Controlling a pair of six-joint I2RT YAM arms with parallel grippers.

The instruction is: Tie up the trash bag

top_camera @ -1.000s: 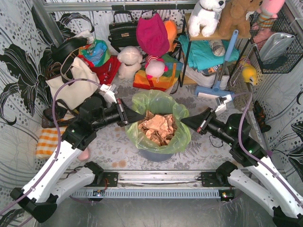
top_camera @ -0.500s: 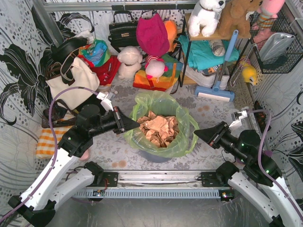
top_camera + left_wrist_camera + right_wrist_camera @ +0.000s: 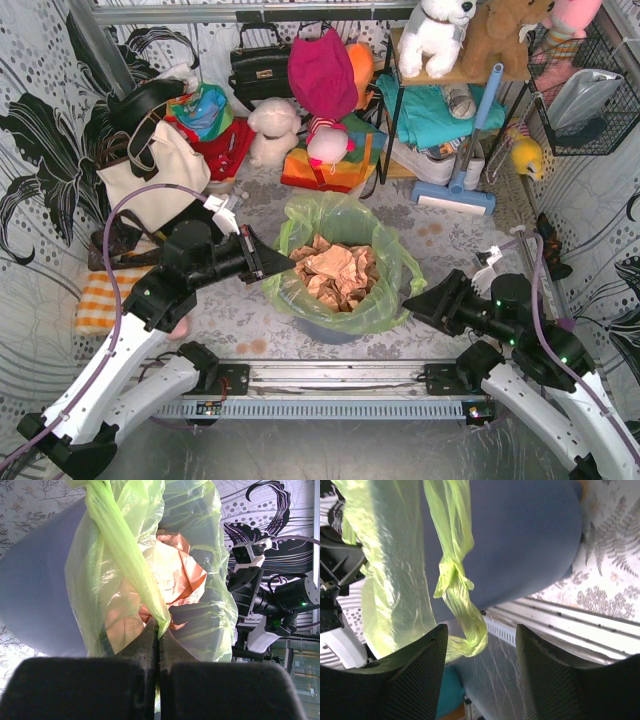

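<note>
The right claw [image 3: 412, 298] is gaping open just beside the trash bag [image 3: 345, 215], whose twisted tail [image 3: 452, 577] is hanging loose ahead of the parted fingers. The left claw [image 3: 264, 266] is clamping a twisted strip of the bag's left rim. The bag is sitting in the blue-grey bin [image 3: 327, 328] in the middle of the desk [image 3: 240, 310], holding crumpled paper [image 3: 335, 268]. Stuffed toys [image 3: 275, 130] are lying beyond.

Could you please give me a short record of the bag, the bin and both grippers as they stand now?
Trash bag: lines the blue-grey bin, mouth open, untied
Contents: crumpled tan paper
Left gripper: shut on a twisted strand of the bag's rim
Right gripper: open, another twisted strand hanging loose between its fingers
</note>
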